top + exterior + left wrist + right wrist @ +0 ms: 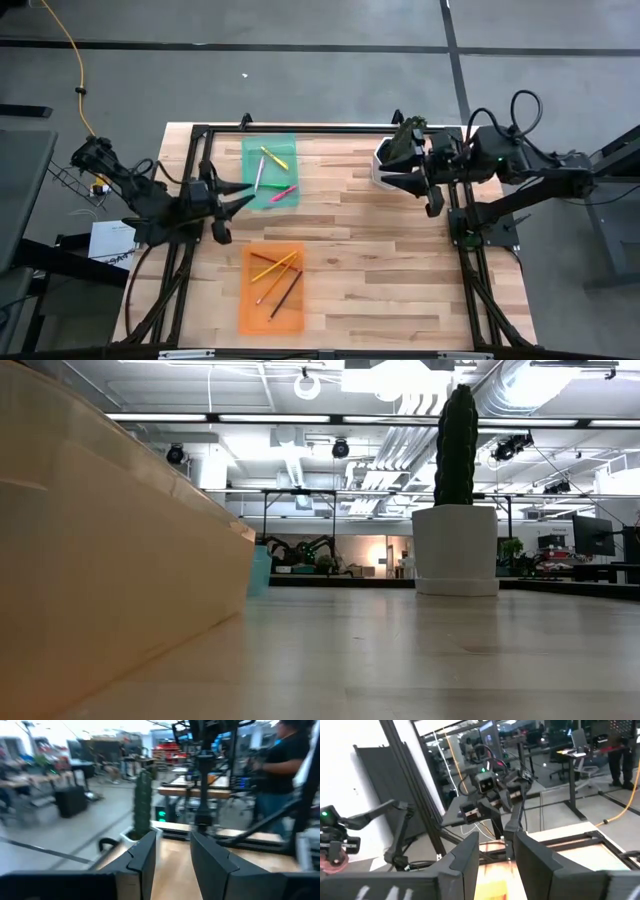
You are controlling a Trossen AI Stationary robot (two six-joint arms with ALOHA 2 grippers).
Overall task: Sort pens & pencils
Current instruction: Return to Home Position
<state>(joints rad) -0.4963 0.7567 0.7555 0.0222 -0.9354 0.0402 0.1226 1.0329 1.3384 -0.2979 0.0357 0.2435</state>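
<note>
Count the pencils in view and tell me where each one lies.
4, all in the orange bin: the yellow-orange pencil and red pencil crossed, the orange pencil and dark pencil slanting beside them. None seems hidden.

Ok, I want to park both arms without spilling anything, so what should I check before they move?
1. Pencils in the orange bin: ok, four lie inside.
2. Pens in the green bin: ok; yellow, pale, pink and green show.
3. No sticks loose on the table: ok.
4. Left hand open and empty: ok.
5. Right hand open and empty: ok.
6. Right hand apart from the cactus pot: cannot tell.
</note>
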